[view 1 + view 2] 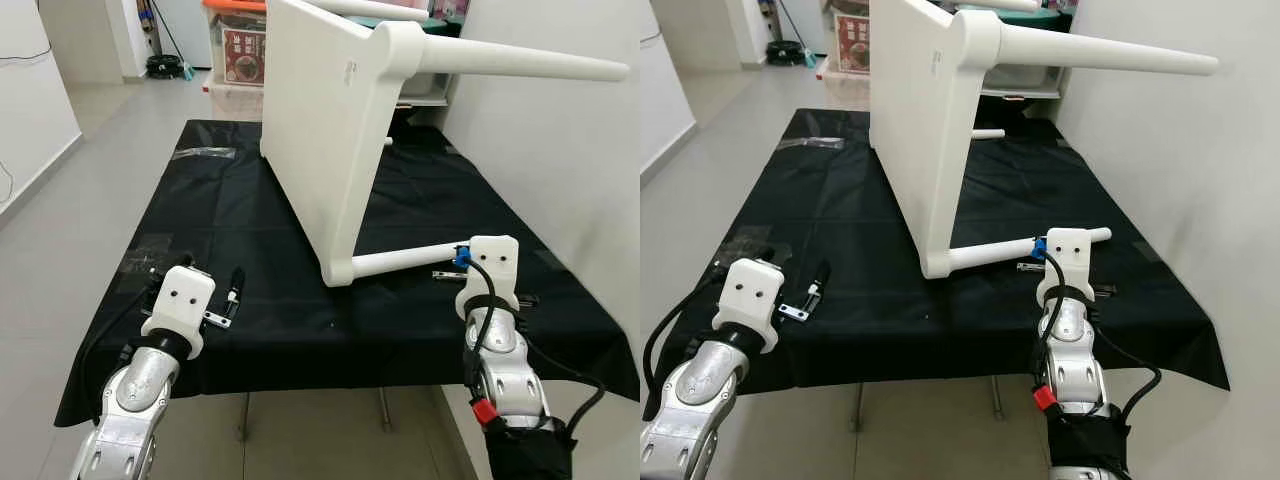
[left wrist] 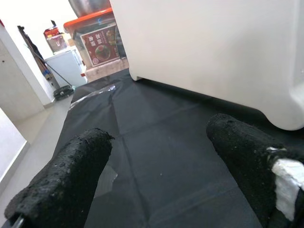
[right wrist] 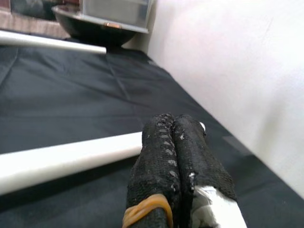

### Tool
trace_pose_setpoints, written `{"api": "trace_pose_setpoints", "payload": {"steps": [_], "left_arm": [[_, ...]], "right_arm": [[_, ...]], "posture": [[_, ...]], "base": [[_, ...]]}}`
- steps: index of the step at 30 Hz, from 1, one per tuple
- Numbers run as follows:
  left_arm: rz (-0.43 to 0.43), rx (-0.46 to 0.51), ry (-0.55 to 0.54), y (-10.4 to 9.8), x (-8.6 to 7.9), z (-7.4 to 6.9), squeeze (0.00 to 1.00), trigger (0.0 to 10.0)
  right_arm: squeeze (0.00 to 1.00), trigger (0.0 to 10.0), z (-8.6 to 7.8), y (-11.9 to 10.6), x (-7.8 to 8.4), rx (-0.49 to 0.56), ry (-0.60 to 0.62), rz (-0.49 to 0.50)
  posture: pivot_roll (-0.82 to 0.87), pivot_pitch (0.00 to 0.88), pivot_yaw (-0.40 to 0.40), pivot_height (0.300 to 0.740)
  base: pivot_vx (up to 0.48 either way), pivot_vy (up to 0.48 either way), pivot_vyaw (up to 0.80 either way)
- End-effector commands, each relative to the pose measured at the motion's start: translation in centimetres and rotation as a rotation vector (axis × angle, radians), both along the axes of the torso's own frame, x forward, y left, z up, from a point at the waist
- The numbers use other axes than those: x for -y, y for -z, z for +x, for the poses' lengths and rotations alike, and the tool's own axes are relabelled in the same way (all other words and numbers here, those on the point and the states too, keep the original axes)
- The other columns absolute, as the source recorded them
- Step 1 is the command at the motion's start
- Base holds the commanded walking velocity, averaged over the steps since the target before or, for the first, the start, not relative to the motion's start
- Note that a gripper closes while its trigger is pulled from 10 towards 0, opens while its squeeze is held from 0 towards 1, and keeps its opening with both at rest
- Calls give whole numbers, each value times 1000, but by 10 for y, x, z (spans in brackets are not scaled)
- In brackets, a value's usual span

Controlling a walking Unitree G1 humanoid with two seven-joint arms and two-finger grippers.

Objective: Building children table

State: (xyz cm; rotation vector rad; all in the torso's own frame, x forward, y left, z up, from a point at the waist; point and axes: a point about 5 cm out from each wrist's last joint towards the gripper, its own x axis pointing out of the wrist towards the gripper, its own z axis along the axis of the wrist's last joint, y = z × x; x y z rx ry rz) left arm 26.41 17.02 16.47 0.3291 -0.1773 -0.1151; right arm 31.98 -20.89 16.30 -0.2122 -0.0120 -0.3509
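Note:
A white children's table [image 1: 320, 130] lies on its side on the black-covered work table [image 1: 300, 330], its top standing on edge. One leg [image 1: 530, 62] sticks out high to the right. A lower leg [image 1: 400, 262] rests along the cloth and ends at my right wrist housing [image 1: 490, 265]. My right gripper [image 3: 175, 124] is shut, its fingertips just in front of that leg's [image 3: 71, 154] free end, nothing seen between them. My left gripper [image 2: 161, 156] hovers open over the cloth near the front left, short of the tabletop [image 2: 204, 52].
The small metal part [image 1: 1025, 267] by the lower leg belongs to my right gripper. Clear plastic wrap [image 1: 205, 152] sits at the far left of the cloth. Storage boxes [image 1: 240, 45] stand behind, a white wall [image 1: 560, 150] runs close on the right, and open floor [image 1: 70, 230] lies left.

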Motion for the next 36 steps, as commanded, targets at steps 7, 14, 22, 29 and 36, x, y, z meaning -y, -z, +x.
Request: {"api": "trace_pose_setpoints", "payload": {"steps": [7, 14, 22, 29, 36], "left_arm": [[24, -5, 58, 2, 12, 3, 0, 10000], [25, -3, 77, 2, 17, 4, 0, 10000], [22, -3, 62, 2, 16, 6, 0, 10000], [15, 4, 54, 2, 16, 7, 0, 10000], [10, 5, 51, 3, 16, 7, 0, 10000]], "right_arm": [[0, 10000, 1, -7, -7, 21, -2, 9], [0, 10000, 2, -8, -13, 33, -16, 6], [0, 10000, 4, -11, -18, 41, -41, -9], [0, 10000, 6, -11, -22, 35, -61, -41], [1000, 10000, 7, -13, -28, 56, -114, -32]], "posture": [[20, 0, -82, 740], [25, 0, -81, 740], [30, 0, -88, 740], [33, 0, -92, 740], [32, 0, -95, 740]], "base": [[0, 0, -315], [0, 0, -239], [0, -261, 0], [0, -469, 0], [0, -469, 0]]}}
